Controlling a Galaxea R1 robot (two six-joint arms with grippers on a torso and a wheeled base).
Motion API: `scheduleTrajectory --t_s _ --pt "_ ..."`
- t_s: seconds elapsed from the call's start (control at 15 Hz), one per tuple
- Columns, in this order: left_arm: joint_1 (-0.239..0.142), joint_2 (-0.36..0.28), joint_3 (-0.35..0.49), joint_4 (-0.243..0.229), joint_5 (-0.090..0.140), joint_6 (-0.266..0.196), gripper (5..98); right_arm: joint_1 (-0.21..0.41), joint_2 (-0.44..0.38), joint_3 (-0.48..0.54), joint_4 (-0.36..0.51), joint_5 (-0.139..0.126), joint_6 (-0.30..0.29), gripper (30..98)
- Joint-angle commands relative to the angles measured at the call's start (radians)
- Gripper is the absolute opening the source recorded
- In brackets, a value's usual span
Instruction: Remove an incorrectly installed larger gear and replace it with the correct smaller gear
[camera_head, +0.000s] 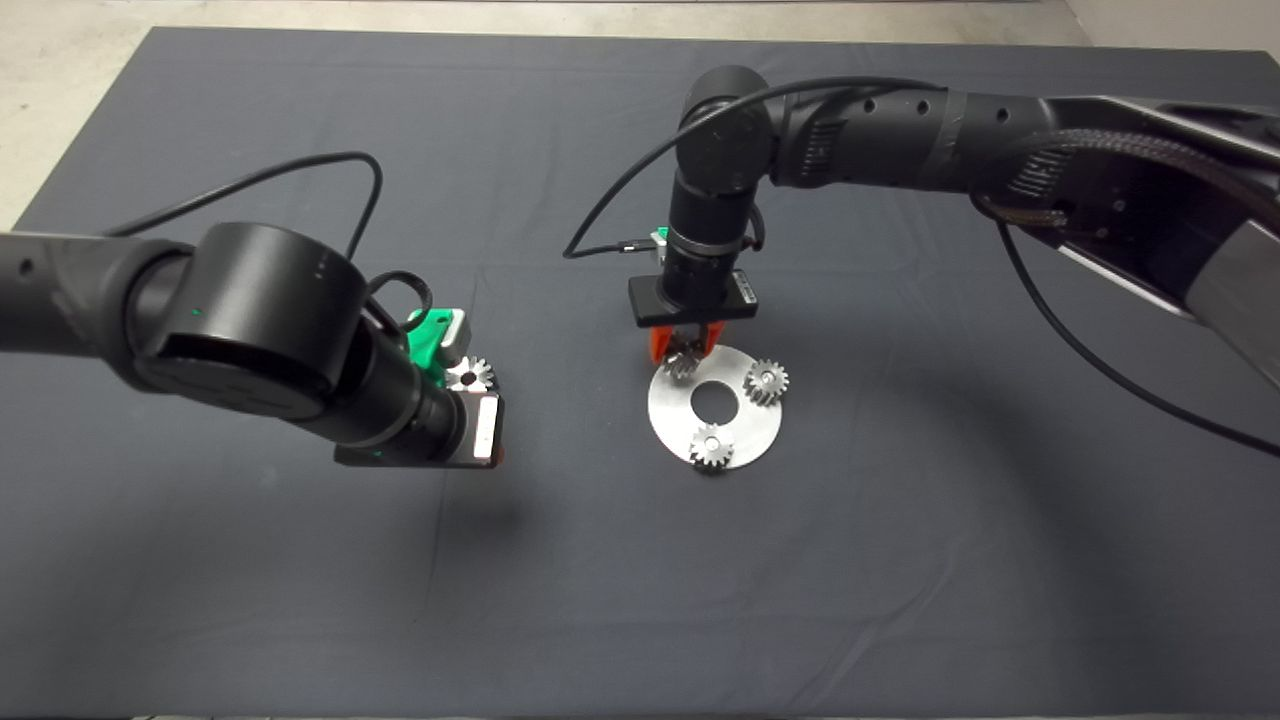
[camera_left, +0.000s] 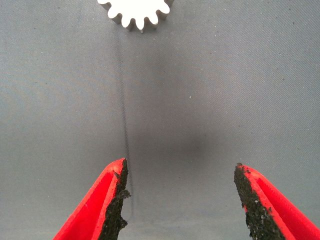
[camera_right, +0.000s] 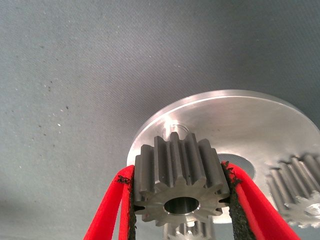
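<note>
Right gripper (camera_right: 181, 200): both black pads pinch the flanks of the smaller gear (camera_right: 179, 180), bore showing between them. In the head view it stands over the far-left rim of the round steel plate (camera_head: 745, 435), and the gear hangs just above the plate; whether it touches the metal yet I cannot tell. Two other small gears (camera_head: 766, 381) already sit on the plate, well apart from each other.

Left gripper (camera_left: 180, 200): fingers spread wide, nothing between them, held above bare mat (camera_left: 210, 100). The larger gear (camera_head: 469, 374) lies flat on the mat just beside this gripper, well away from the plate, so the removal half of the task looks done.

Risks, as I judge them:
- The mounting spot is hidden under the gear. If bore and seat are off-centre, it may catch and tilt on lowering.
- Grip is on tooth tips only; a side push could roll the gear in the pads.
- Releasing before it seats could let it fall and slide off the plate.
</note>
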Motion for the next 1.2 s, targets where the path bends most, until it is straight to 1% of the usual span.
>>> scheduleTrajectory --t_s 0.0,0.27,0.4,0.6,0.8,1.13 --pt "-0.011 -0.01 0.01 0.007 0.084 0.001 53.7 0.019 0.006 0.009 0.037 -0.004 0.006 35.6" --pt "-0.011 -0.012 0.015 0.007 0.084 0.001 53.7 0.019 0.006 0.009 0.037 -0.004 0.006 35.6" --pt "-0.011 -0.01 0.013 0.007 0.084 0.001 53.7 0.0 0.006 0.009 0.037 -0.006 0.006 35.6" --pt "-0.011 -0.012 0.01 0.007 0.085 0.001 53.7 -0.016 0.006 0.035 0.037 -0.006 0.012 35.8" --pt "-0.011 -0.017 0.011 0.007 0.085 0.001 53.7 -0.016 0.006 0.038 0.036 -0.006 0.013 36.0" --pt "-0.011 -0.031 0.01 0.007 0.085 0.001 53.7 -0.014 0.003 0.036 0.036 -0.015 0.013 36.1"
